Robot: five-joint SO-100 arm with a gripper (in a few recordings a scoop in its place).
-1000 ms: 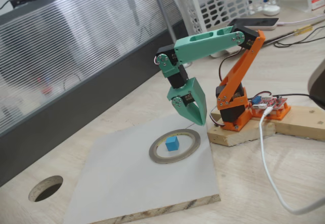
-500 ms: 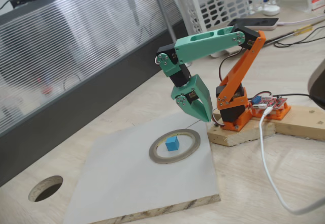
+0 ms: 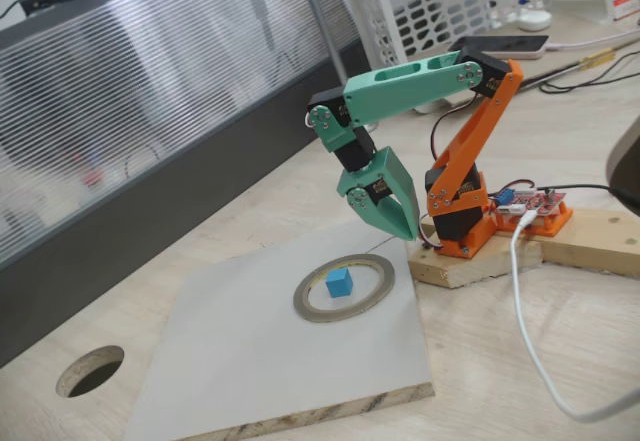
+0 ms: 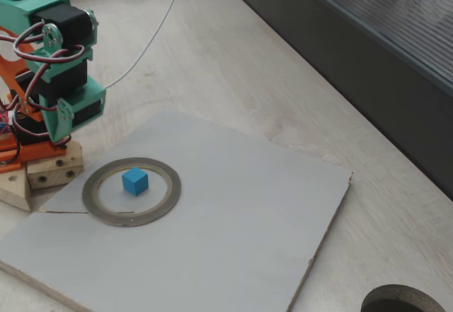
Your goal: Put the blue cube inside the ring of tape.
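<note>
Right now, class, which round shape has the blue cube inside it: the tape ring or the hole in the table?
The tape ring on the grey board; the cube sits inside it.

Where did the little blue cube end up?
In both fixed views the blue cube sits inside the ring of tape on the grey board, below the raised green gripper.

We see open air above the flat grey-silver ring of tape (image 3: 345, 288) and the small sky-blue cube (image 3: 339, 281) inside it. The green end effector (image 3: 405, 231) hangs beside the ring's far edge, near the wooden base block (image 3: 470, 261); the grey board (image 4: 233, 220) lies bare elsewhere.
</note>
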